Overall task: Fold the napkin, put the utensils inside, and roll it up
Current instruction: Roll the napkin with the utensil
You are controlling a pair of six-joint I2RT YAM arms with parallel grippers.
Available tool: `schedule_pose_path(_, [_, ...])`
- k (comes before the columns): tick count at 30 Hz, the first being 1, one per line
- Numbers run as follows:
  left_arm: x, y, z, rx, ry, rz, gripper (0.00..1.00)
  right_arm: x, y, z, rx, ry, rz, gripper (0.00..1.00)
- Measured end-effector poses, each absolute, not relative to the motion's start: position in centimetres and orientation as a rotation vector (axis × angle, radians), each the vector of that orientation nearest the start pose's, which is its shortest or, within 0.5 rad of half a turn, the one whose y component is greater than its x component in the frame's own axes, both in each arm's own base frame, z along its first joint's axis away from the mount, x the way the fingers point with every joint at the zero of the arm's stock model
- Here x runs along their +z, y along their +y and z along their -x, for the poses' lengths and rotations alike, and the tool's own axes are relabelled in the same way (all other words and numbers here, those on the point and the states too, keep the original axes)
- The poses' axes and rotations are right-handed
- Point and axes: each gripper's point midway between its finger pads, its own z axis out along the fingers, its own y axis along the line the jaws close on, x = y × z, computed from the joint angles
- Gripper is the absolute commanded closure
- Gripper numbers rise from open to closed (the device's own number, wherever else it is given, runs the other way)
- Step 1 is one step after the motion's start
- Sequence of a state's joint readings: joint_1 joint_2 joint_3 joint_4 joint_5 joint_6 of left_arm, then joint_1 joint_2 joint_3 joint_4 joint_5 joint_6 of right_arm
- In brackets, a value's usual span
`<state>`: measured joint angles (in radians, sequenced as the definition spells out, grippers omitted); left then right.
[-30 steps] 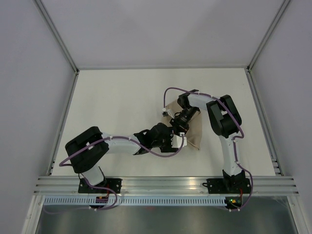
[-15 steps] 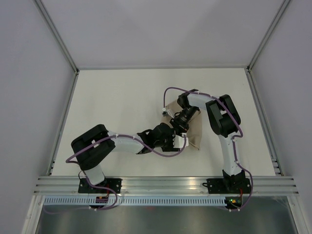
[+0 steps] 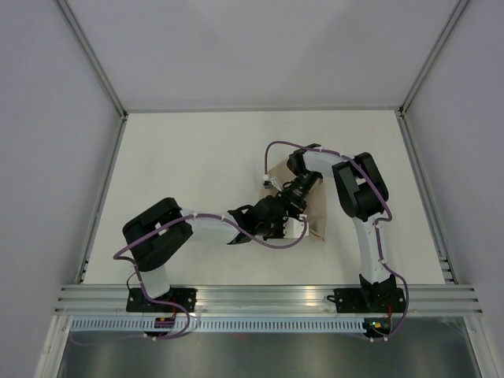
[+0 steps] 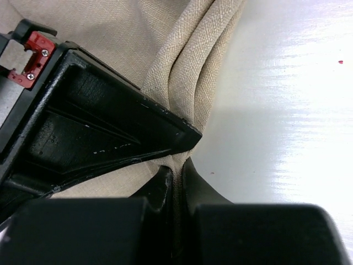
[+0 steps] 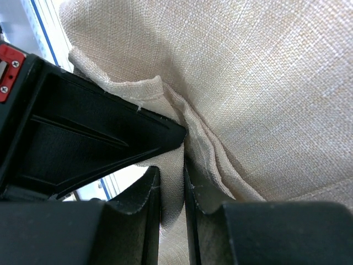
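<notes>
Two grips on the plain beige woven cloth napkin (image 5: 265,83): my left end effector (image 4: 177,165) is clamped tight on a bunched folded edge, my right end effector (image 5: 185,160) nearly closed, pinching several layers. Napkin lies mid-right on the white table (image 3: 197,173).

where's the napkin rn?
In the top view the napkin lies right of centre on the table, under both wrists. The left gripper and the right gripper each pinch a fold of it.
</notes>
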<state>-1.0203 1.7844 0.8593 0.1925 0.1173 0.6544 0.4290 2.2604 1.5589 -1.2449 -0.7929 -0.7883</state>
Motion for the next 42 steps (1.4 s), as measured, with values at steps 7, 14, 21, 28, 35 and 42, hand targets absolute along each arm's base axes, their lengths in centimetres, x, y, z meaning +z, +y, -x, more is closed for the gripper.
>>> schedule_pose_path(7, [1.9, -37.3, -22.8, -0.385, 1.546, -1.776, 0.98, 1.9, 21.9, -23.3, 1.341, 2.642, 1.537, 0.51])
schedule_pose_path(14, [1.8, -37.7, -22.9, -0.488, 1.599, -1.753, 0.98, 2.9, 20.6, -25.2, 1.171, 2.568, 1.550, 0.38])
schedule_pose_path(21, [1.9, -37.5, -23.1, -0.631, 1.658, -1.718, 0.98, 4.8, 18.3, -29.3, 1.016, 2.495, 1.388, 0.37])
schedule_pose_path(28, [1.8, -37.3, -23.5, -0.914, 1.775, -1.656, 0.98, 7.3, 15.8, -30.7, 0.878, 2.399, 1.239, 0.36])
schedule_pose_path(35, [1.9, -37.3, -23.7, -1.235, 1.911, -1.589, 0.98, 10.0, 14.9, -29.7, 0.689, 2.196, 1.223, 0.30])
schedule_pose_path(42, [1.9, -36.3, -23.7, -1.439, 2.005, -1.514, 0.98, 10.2, 14.9, -27.7, 0.596, 2.037, 1.291, 0.24])
